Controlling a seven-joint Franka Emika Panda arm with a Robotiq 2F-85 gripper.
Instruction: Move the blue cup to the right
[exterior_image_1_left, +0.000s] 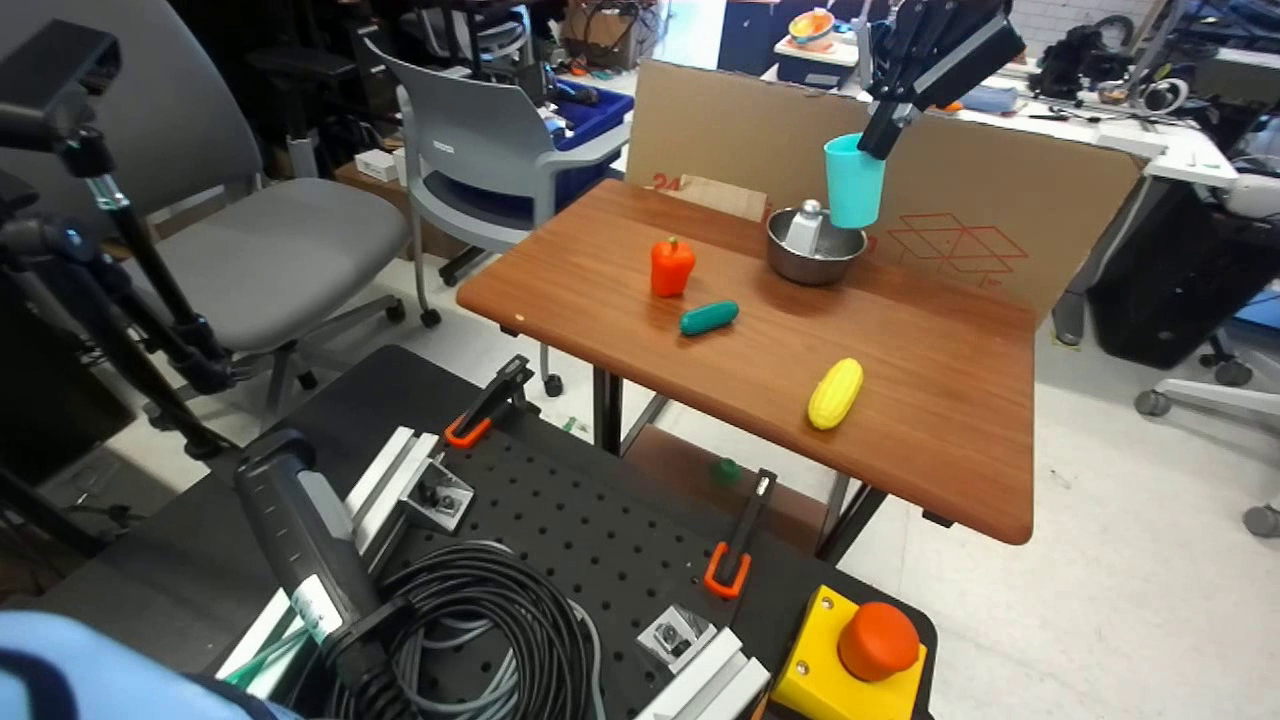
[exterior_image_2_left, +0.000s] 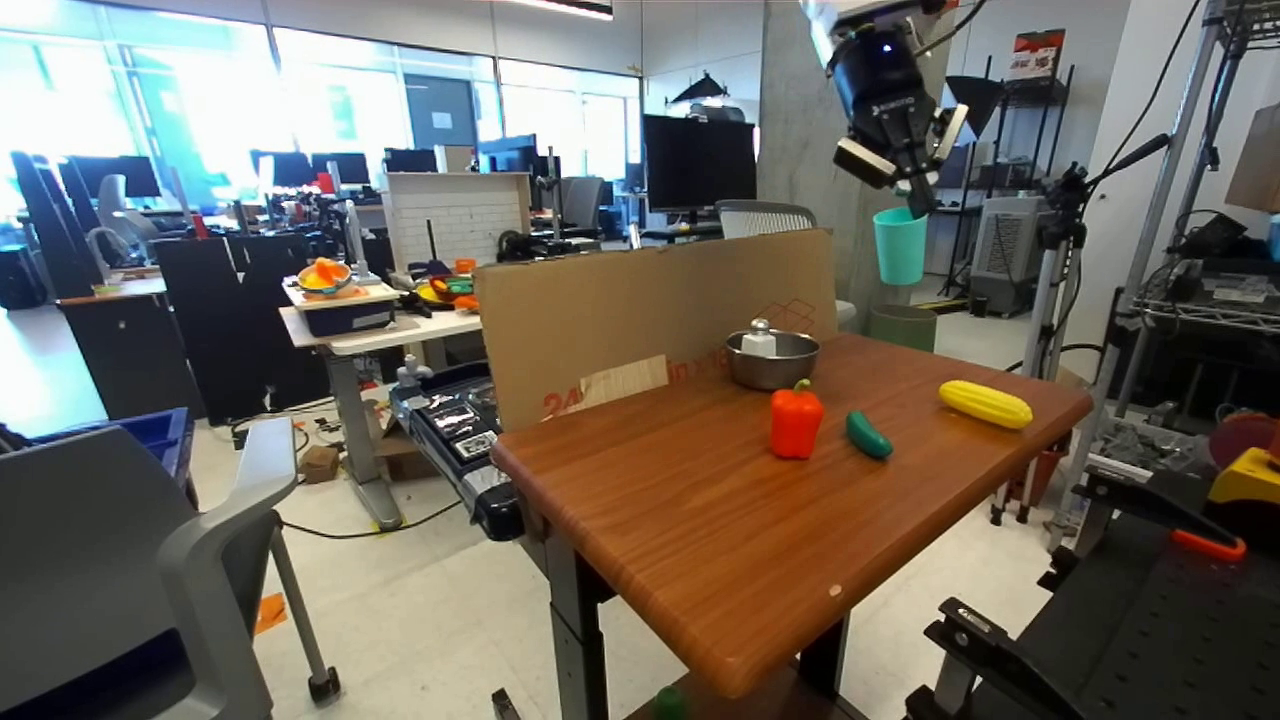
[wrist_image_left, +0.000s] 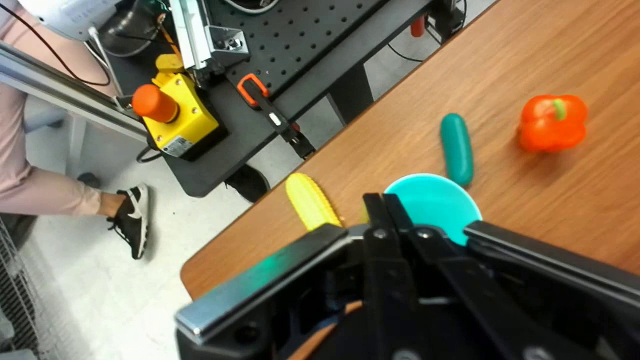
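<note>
The blue cup, a teal-blue tumbler, hangs upright in the air in both exterior views (exterior_image_1_left: 853, 182) (exterior_image_2_left: 900, 247). My gripper (exterior_image_1_left: 877, 143) is shut on the cup's wall at the rim; it also shows above the cup in an exterior view (exterior_image_2_left: 920, 200). In the wrist view the two fingertips (wrist_image_left: 384, 196) are pressed together at one side of the cup (wrist_image_left: 437, 205), whose open mouth faces the camera. The lower part of the cup is hidden there by the gripper. The cup is well above the table and apart from it.
A metal bowl (exterior_image_1_left: 800, 268) holding a white shaker (exterior_image_1_left: 803, 228) stands near the cardboard screen (exterior_image_1_left: 960, 210) at the back of the wooden table (exterior_image_1_left: 930, 400). An orange pepper (exterior_image_1_left: 671, 268), a green cucumber-like piece (exterior_image_1_left: 709, 318) and a yellow corn (exterior_image_1_left: 836, 394) lie on the table.
</note>
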